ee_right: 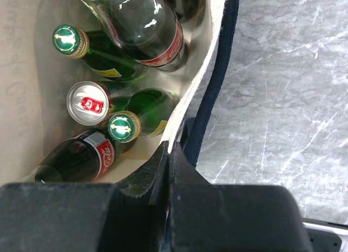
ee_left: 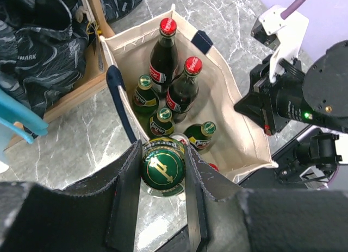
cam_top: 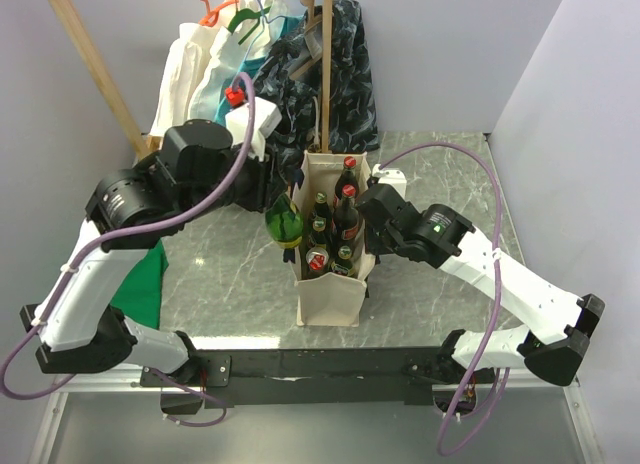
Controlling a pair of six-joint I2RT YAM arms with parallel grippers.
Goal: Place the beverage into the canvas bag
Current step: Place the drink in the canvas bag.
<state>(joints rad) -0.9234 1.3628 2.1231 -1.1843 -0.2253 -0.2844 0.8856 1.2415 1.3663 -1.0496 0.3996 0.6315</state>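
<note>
The cream canvas bag [cam_top: 330, 302] with navy handles stands upright mid-table, holding several bottles and a silver can [ee_right: 87, 103]. My left gripper [ee_left: 163, 151] is shut on the top of a green glass beverage bottle [ee_left: 163, 169]. In the top view this bottle [cam_top: 285, 224] hangs upright just left of the bag's left rim, beside the navy handle [ee_left: 120, 102]. My right gripper [ee_right: 171, 151] is shut on the bag's right rim [ee_right: 191, 83], pinching the canvas edge. In the top view it [cam_top: 368, 209] sits against the bag's right side.
A wooden garment rack [cam_top: 325, 74] with white, teal and dark patterned fabrics [cam_top: 250, 54] stands right behind the bag. Its base [ee_left: 76, 94] lies close to the bag's far-left corner. A green cloth [cam_top: 140, 284] lies on the marble table at left.
</note>
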